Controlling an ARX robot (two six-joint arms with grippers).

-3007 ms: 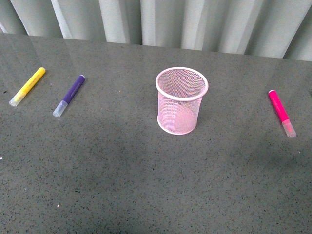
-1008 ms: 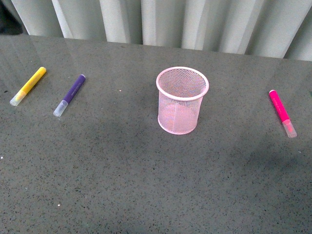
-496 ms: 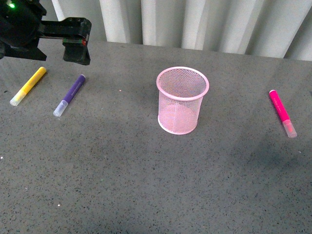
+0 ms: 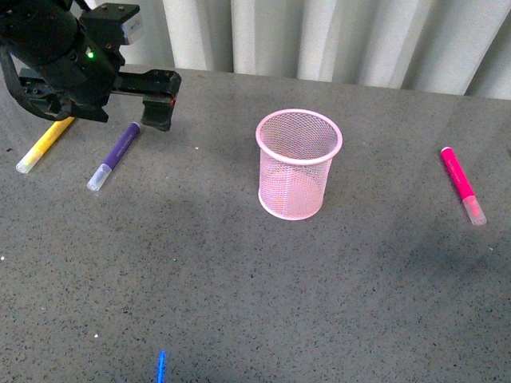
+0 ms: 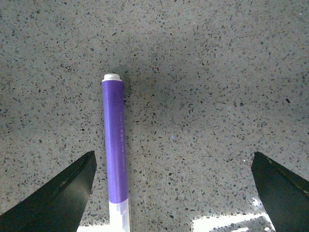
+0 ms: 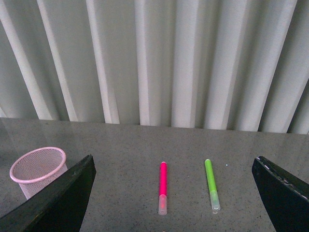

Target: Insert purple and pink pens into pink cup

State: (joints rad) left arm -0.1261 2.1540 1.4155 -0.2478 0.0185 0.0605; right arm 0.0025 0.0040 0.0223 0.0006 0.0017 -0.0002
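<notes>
Evidently readying a grasp, the left gripper (image 5: 172,162) holds wide jaws astride the purple pen (image 5: 116,150) near the desk's far-left corner.

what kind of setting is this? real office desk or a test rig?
Probably a staged test bench, not a working desk: grey speckled tabletop, plain pale curtain as backdrop, and a pink cup with the purple pen and pink pen laid well apart on either side.

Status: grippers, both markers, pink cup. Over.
Left gripper open over dark purple marker, off-centre. Right gripper open, empty. Magenta-pink marker on table; pale pink wire-mesh cup upright, empty. Nothing between marker and cup.
</notes>
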